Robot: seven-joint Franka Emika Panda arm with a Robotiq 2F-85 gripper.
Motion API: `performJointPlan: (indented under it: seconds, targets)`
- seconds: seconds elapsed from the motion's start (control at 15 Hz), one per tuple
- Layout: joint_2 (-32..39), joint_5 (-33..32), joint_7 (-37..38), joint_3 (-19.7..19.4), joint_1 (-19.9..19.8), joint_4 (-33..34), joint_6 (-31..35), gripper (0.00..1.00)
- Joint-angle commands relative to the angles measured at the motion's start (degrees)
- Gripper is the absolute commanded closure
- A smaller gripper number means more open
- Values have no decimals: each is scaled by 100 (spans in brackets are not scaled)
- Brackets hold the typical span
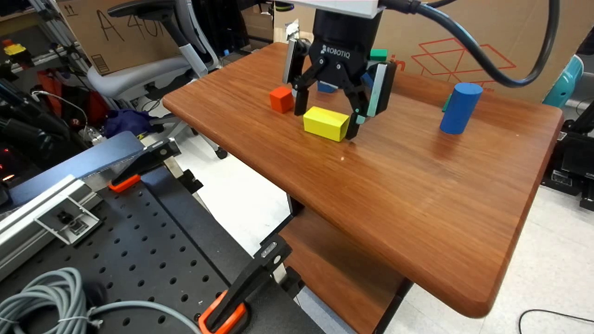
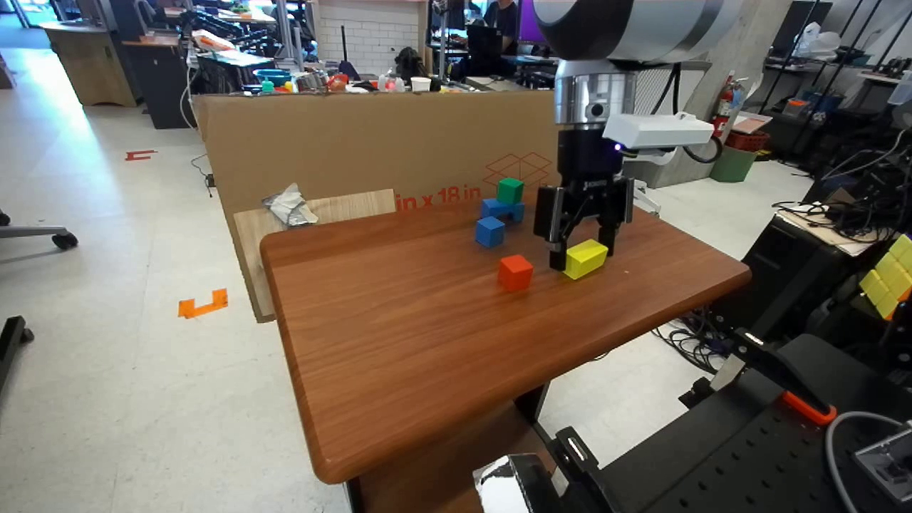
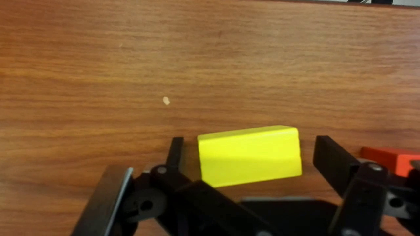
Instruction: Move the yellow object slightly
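Yellow block, lying on the bench between the parted jaws. Progress: the reach appears complete, in my judgement, with the jaws low about the piece and placed to take it by its two short ends; closing, the slight shift and the release would then be left. Nothing on the wood shows a starting place, so from where I stand it cannot be told whether any of the shift is done; a block already moved and let go would look much the same.

Jaws: spread somewhat wider than the block is long, and holding nothing. In the wrist view a strip of bare wood separates each fingertip from the yellow end facing it, so neither side appears to touch. The block lies slightly askew to the line between the tips, and closing may turn it a little. Whether the tips touch the bench I cannot tell.

Beyond: a red cube, near one jaw and apart from the block, the piece most likely to be knocked by a sideways move. Farther off, in an exterior view, a blue cube and, behind it, a blue arch with a green block seemingly on top. Well apart, a blue cylinder stands upright; cardboard backs the bench.
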Motion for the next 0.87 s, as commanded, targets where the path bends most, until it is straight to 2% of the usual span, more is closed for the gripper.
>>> performJointPlan:
  seconds: [0.0,0.27,0.33,0.47,0.53,0.8]
  targets:
    - [-414,-59,-46,-2,35,-346,377,0]
    - [-1199,18,-168,78,10,-896,879,0]
    - [-1394,89,-225,115,-21,-983,861,0]
    - [-1700,278,-359,155,-85,-910,227,0]
    - [-1232,107,-163,62,31,-663,532,0]
    - [-1616,155,-225,51,25,-783,231,0]
